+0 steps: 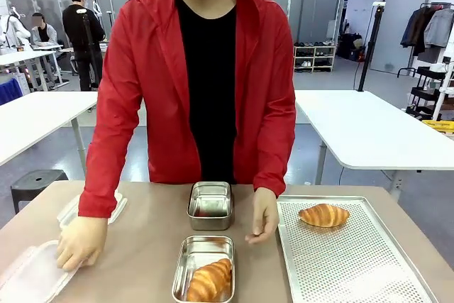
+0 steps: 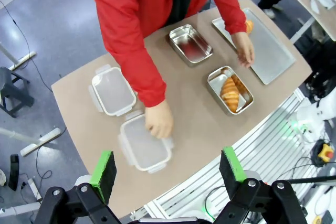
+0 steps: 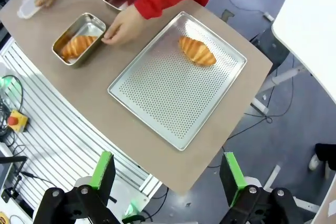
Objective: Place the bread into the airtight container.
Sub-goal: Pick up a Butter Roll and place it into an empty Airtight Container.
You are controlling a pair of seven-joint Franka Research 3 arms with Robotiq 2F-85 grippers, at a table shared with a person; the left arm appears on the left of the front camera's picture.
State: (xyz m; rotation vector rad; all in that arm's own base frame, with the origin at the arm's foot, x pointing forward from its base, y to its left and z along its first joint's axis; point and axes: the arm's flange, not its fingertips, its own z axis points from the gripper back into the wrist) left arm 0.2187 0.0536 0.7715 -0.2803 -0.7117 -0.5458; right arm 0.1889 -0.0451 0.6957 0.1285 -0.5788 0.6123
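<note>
One croissant (image 1: 324,215) lies on the perforated metal tray (image 1: 340,267) at the right. A second croissant (image 1: 209,280) sits in the near steel container (image 1: 202,248), and an empty steel container (image 1: 211,205) stands behind it. One of the person's hands (image 1: 264,216) rests beside the near container; the other presses a clear lid (image 1: 28,278) at the left. High over the table, my left gripper (image 2: 167,169) is open and holds nothing. My right gripper (image 3: 167,169) is also open, well above the tray (image 3: 168,93) and its croissant (image 3: 197,51).
A second clear lid (image 1: 92,207) lies at the far left by the person's sleeve. Bare brown tabletop (image 1: 142,246) shows between the lids and the steel containers. The table's near edge (image 3: 94,124) drops to a slatted metal frame.
</note>
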